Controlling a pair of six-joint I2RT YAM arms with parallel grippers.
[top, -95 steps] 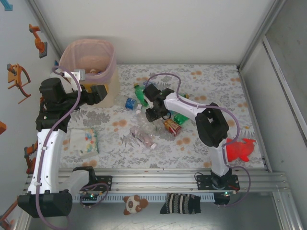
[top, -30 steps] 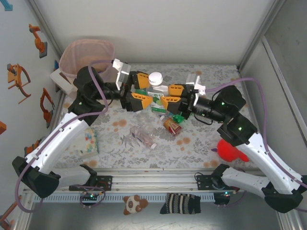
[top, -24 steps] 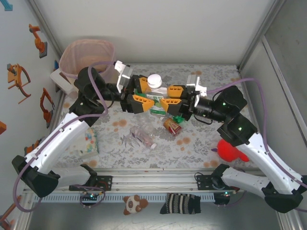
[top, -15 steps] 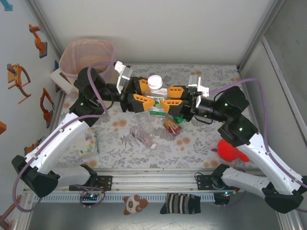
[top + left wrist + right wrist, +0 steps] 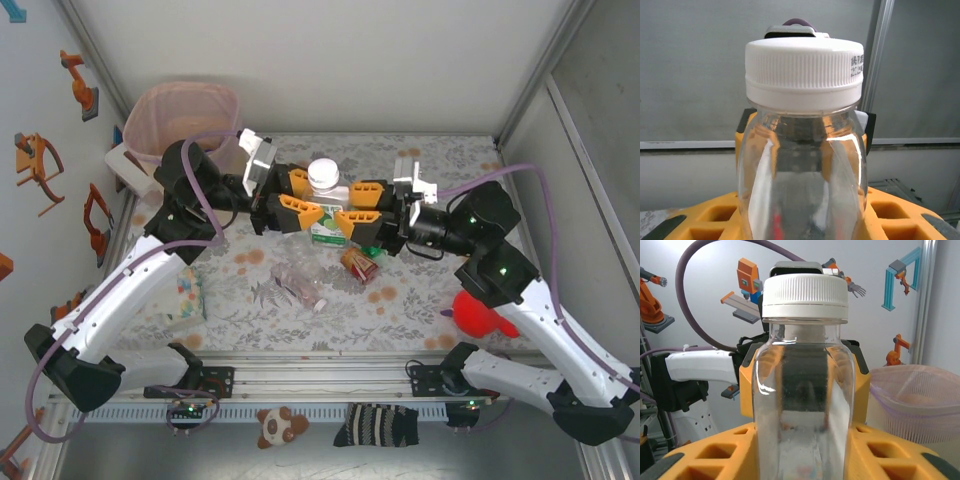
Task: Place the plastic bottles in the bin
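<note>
Closing in from the wide stance of a second ago, the left fingers (image 5: pixel 300 207) in the top view now pinch the white-capped clear bottle (image 5: pixel 322 178), held upright above the middle of the bench (image 5: pixel 450 170), while the right fingers (image 5: pixel 367 190) flank it from the other side; whether those press it or have let go I cannot tell. That reads as a hand-over nearly done, the bottle passing to the arm nearer the pink bin (image 5: pixel 228 125), which stands at the far left corner, well apart from the bottle. On the bench below lie a crumpled clear bottle (image 5: pixel 298 283), a copper-coloured bottle (image 5: pixel 358 264) and a green bottle (image 5: pixel 376 248), all left to do, with a dotted white box (image 5: pixel 185 295) at the near left and a red plush toy (image 5: pixel 480 315) at the near right, none in the path. From the left wrist, the cap (image 5: pixel 804 67) and clear shoulders rise between orange fingers (image 5: pixel 705 220) that meet the bottle's sides low down. From the right wrist, the same bottle (image 5: pixel 802 405) stands between orange fingers (image 5: pixel 705 455) set close at each side, any gap too fine to judge, with the bin (image 5: pixel 920 400) beyond. In the way, I judge, are the right fingers themselves, which must draw clear, and the bin's tall rim, which the bottle must top.
</note>
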